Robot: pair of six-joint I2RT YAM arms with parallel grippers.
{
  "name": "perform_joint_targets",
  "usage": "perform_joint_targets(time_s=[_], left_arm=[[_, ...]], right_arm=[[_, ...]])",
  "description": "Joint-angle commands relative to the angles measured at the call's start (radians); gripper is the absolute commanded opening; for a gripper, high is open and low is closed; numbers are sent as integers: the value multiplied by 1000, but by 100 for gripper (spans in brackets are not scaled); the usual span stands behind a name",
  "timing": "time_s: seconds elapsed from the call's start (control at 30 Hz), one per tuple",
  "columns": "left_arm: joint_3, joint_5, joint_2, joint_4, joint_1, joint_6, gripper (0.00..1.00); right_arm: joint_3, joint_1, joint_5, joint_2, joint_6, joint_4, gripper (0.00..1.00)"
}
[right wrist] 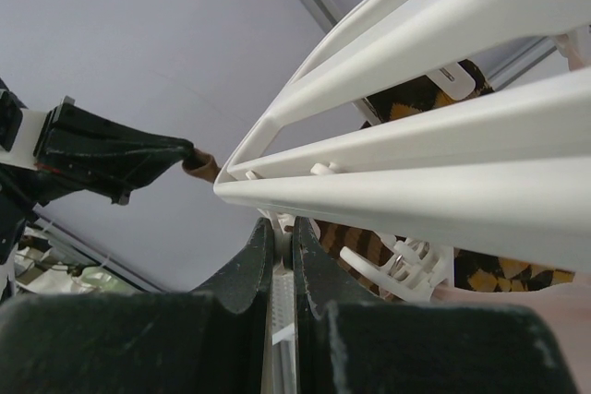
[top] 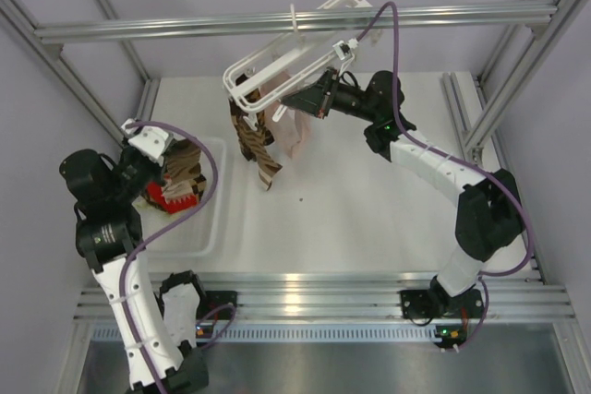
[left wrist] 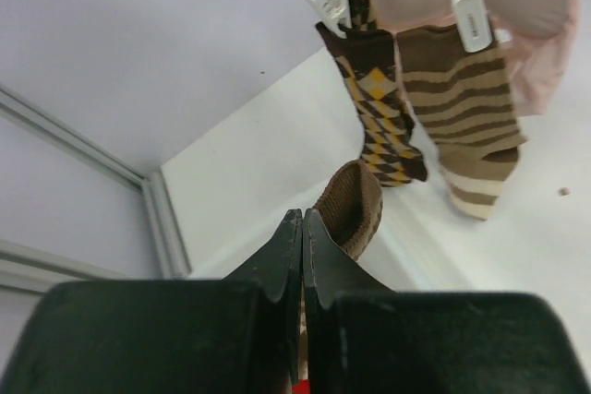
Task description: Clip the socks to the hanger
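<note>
Currently on my screens, itemised.

**Left arm:** folded back on itself at the table's left side, with the wrist turned toward the hanging laundry. The left gripper (left wrist: pixel 303 223) has its jaws pressed together. They pinch the edge of a brown sock (left wrist: pixel 353 205), whose ribbed cuff sticks out just past the fingertips.

**Right arm:** stretched in a long curve from the near right to the far middle, with the wrist up at hanger height. The right gripper (right wrist: pixel 282 232) has its jaws narrow, clamped on a thin white clip piece of the hanger (right wrist: pixel 443 39) just beneath its long bars.

**Surface and room:**
- White table (top: pixel 369 209).
- Translucent white bin (top: pixel 222 193) at the left, beside the left wrist, holding brown fabric and something red.
- Pale lilac-grey walls.
- Aluminium rail (top: pixel 185 27) running across the far side, above the table.

**Hanger:** white plastic, a long open frame of parallel bars. It is tilted and hooked over the aluminium rail at the far middle.

**Clipped to it, toes down:**
- Argyle sock (left wrist: pixel 379 113), dark brown with yellow diamonds.
- Striped sock (left wrist: pixel 466 103) just beside it, in brown and tan bands with a cream toe.
- Pink sock (left wrist: pixel 540 25), plain and pale, behind the striped one.

I cannot tell whether the toes touch the table.
</note>
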Motion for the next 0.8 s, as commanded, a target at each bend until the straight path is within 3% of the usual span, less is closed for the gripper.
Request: perform_joint_targets(time_s=[0.0,0.33,0.67,0.77], left_arm=[[22,23,-26,-101,1,-154,0],[29,407,-104,-126,1,-225,0],[36,404,17,-57,-2,-275,0],[36,294,84,55,-53,-343,0]], right_arm=[[-7,-7,-4,-37,-11,0,0],[-8,-6,-23,-23,7,46,0],[-11,-3,-41,-10,38,94,0],[-7,-3,-41,-3,37,90,0]])
